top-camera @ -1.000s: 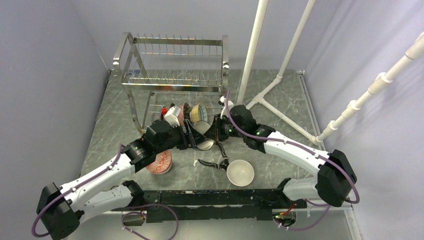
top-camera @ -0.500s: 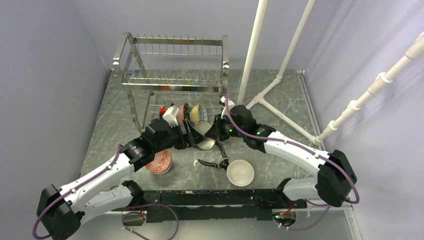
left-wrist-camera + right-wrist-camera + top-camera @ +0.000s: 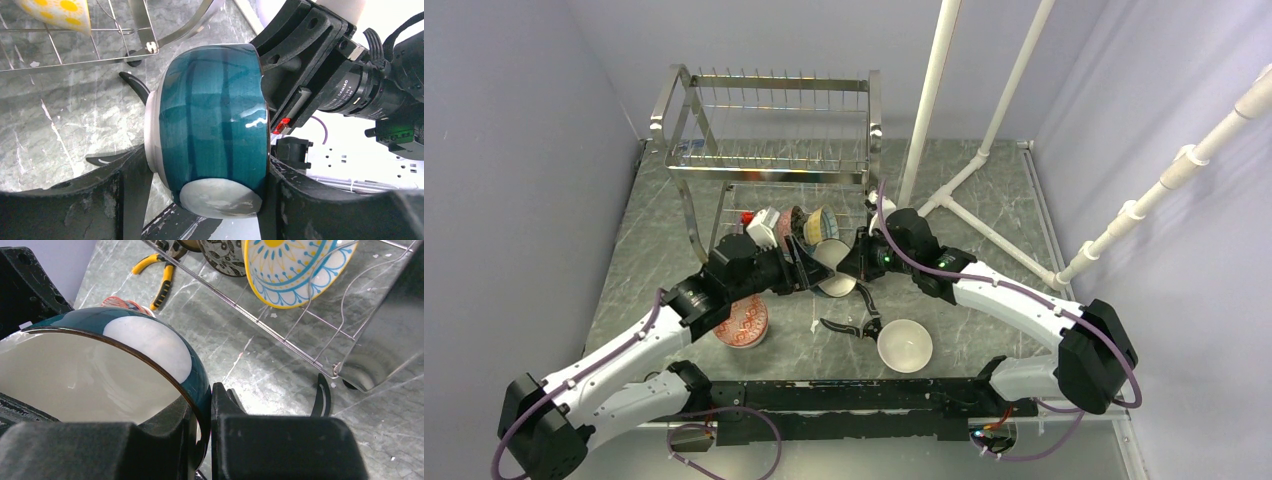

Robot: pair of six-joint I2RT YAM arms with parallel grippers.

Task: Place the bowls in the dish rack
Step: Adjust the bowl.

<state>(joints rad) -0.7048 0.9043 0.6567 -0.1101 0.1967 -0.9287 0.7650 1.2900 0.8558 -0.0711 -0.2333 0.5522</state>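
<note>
**Teal bowl gripped from both sides**

The teal bowl [image 3: 215, 115] is held on its side above the surface [image 3: 654, 240], just before the dish rack [image 3: 769, 170]. It is spanned rim to base by the left fingers [image 3: 125, 200], set wide against it. Its rim is pinched by the right fingers [image 3: 280, 445], nearly closed. One red-patterned bowl [image 3: 744, 322] and one white bowl [image 3: 904, 345] are seen on the surface. At least three racked bowls [image 3: 819, 225] are counted.

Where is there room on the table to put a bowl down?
Bare table lies left of the dish rack, by the wall, and on the right between the right arm and the white pipes. The middle, in front of the rack, is crowded: teal bowl, white bowl, red-patterned bowl.
</note>
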